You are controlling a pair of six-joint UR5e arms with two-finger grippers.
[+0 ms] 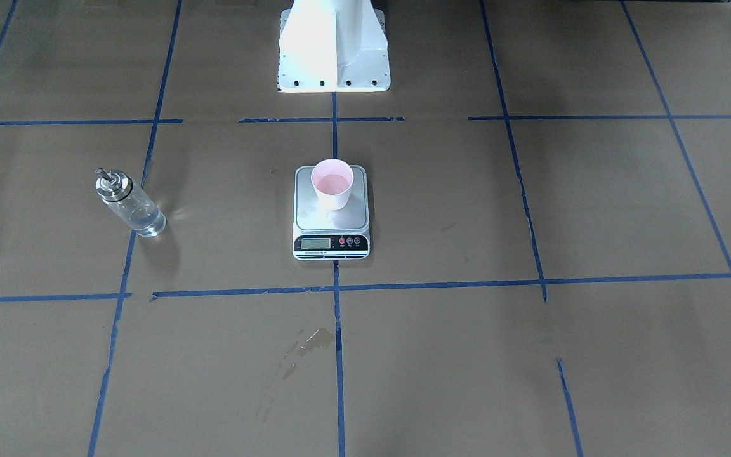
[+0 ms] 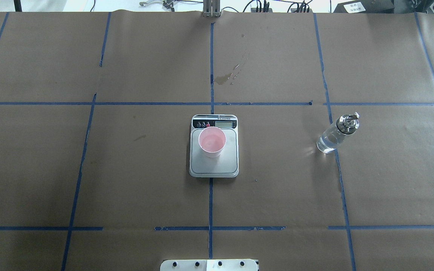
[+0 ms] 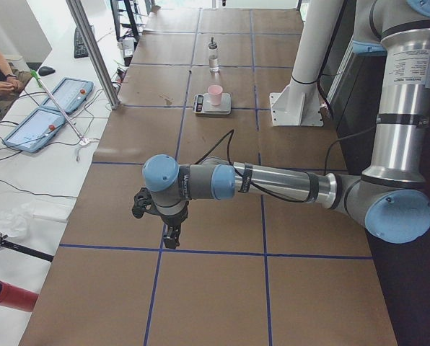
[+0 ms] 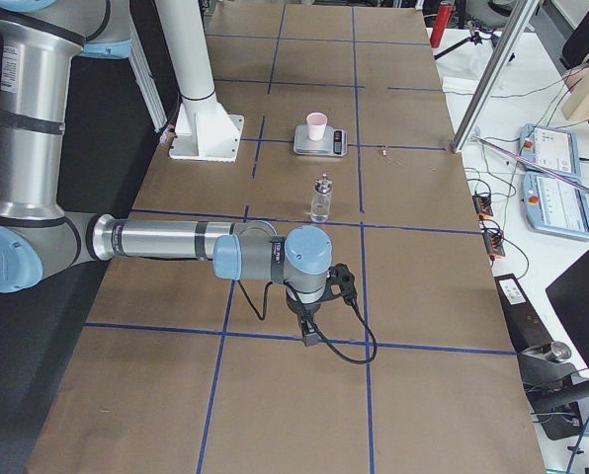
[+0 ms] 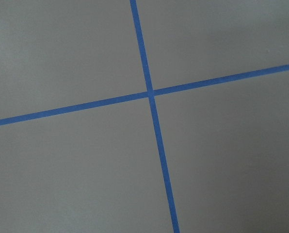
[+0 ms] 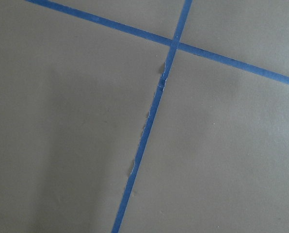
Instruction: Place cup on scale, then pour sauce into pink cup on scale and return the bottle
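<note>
The cup point(image 1: 332, 184), white outside and pink inside, stands upright on the scale point(image 1: 315, 219) at the table's middle; both show from overhead too, the cup point(image 2: 212, 142) on the scale point(image 2: 226, 165). The bottle point(image 1: 129, 203), clear glass with a silver spout cap, stands alone on the robot's right side point(image 2: 336, 133) with clear sauce point(image 2: 326, 145) low inside. My left gripper point(image 3: 170, 234) hangs over bare paper far from them; I cannot tell if it is open. My right gripper point(image 4: 309, 336) likewise hangs far away; I cannot tell its state. Both wrist views show only paper and tape.
Brown paper with a blue tape grid covers the table. The white robot pedestal point(image 1: 334, 57) stands behind the scale. A wet stain point(image 1: 315, 339) lies on the operators' side. Tablets point(image 3: 45, 119), cables and a slanted metal post point(image 3: 92, 50) sit beyond the table edge.
</note>
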